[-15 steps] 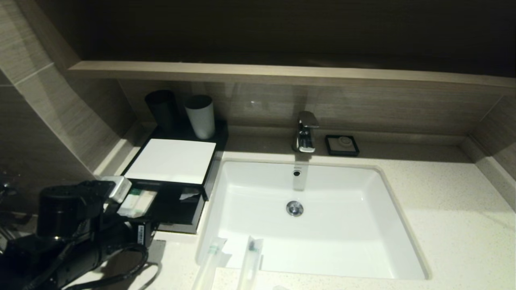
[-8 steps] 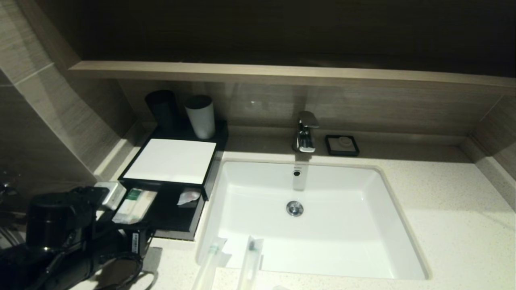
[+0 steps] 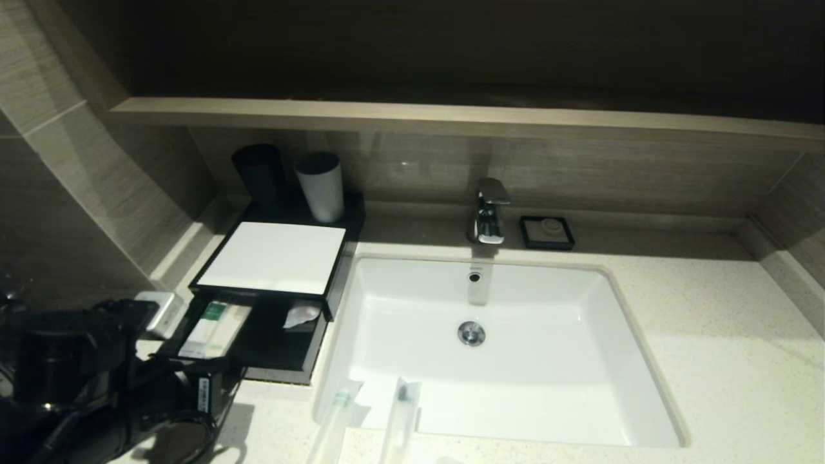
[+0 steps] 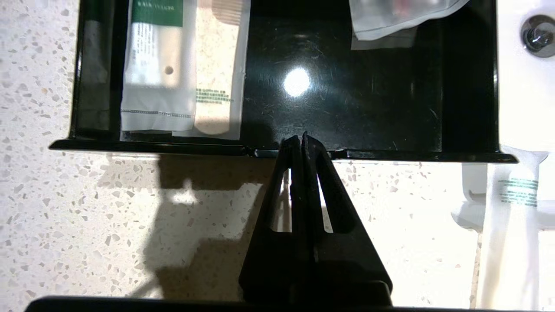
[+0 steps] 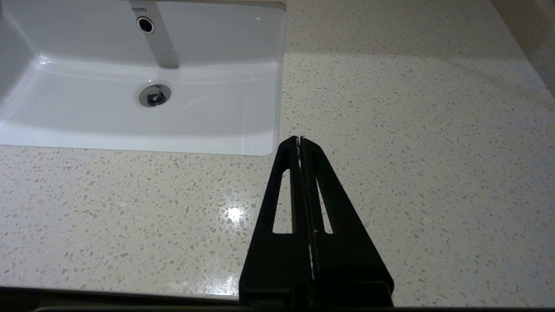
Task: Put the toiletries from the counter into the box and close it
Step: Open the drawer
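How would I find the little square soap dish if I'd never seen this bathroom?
Start at the white basin sunk in the speckled counter and look to its far edge, where the shiny tap stands. Just to the tap's right, by the back wall, sits the soap dish. It is small, flat, black and square with a pale middle, much smaller than the black box with the white top.

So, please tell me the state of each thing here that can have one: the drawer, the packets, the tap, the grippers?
box: drawer pulled open, a few packets inside
toiletries: two long packets on the counter, ends over the basin edge
left gripper: shut, tips at the drawer front's notch
right gripper: shut, empty, above the counter
faucet: no water running
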Motion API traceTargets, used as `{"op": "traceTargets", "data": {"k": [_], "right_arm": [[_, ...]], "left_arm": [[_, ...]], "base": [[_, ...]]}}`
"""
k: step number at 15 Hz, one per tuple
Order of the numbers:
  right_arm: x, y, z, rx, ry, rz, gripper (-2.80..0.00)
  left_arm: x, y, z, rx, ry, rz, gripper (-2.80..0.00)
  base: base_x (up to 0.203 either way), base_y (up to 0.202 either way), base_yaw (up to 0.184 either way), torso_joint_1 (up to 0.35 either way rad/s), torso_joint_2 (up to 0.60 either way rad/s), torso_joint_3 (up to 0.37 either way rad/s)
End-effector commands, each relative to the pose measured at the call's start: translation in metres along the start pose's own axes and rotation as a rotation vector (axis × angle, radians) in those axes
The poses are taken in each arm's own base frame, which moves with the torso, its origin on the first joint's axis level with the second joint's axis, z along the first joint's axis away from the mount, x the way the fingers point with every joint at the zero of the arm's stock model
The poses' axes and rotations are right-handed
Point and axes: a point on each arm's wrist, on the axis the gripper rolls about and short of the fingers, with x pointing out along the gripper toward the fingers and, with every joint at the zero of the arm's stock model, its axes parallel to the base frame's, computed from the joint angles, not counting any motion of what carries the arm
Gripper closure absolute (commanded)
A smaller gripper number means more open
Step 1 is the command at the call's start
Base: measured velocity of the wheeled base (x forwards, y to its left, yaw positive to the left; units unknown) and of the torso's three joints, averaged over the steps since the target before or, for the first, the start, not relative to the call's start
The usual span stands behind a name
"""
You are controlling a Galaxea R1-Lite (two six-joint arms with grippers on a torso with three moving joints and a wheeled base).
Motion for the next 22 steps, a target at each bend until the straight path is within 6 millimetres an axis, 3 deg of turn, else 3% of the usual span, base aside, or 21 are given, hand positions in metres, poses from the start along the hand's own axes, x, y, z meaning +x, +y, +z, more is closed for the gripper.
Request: {"op": "traceTargets", "data": {"k": [1,7,9,22], "right_arm": [[0.0,0.0,0.0,0.0,0.001,0.0,0.0],[0.0,0.0,0.0,0.001,-0.001,0.0,0.0],[0.0,0.0,0.0,0.0,-0.001,0.0,0.0],[0.0,0.0,0.0,0.0,-0.001,0.0,0.0]], "left_arm": [[-0.01,0.0,0.013,-0.006,-0.064,-0.005,0.0],[-0.048,-0.02,0.045,0.045,-0.028,-0.115,0.0],[-0.051,-0.022,0.051,0.048,-0.007,-0.124,0.0],[0.003,-0.031,0.057,0.068,0.171,-0.079,0.0]], "base": [[0.0,0.0,0.0,0.0,0.0,0.0],[0.0,0.0,0.0,0.0,0.0,0.0],[0.0,0.0,0.0,0.0,0.0,0.0],[0.0,0.0,0.0,0.0,0.0,0.0]]}}
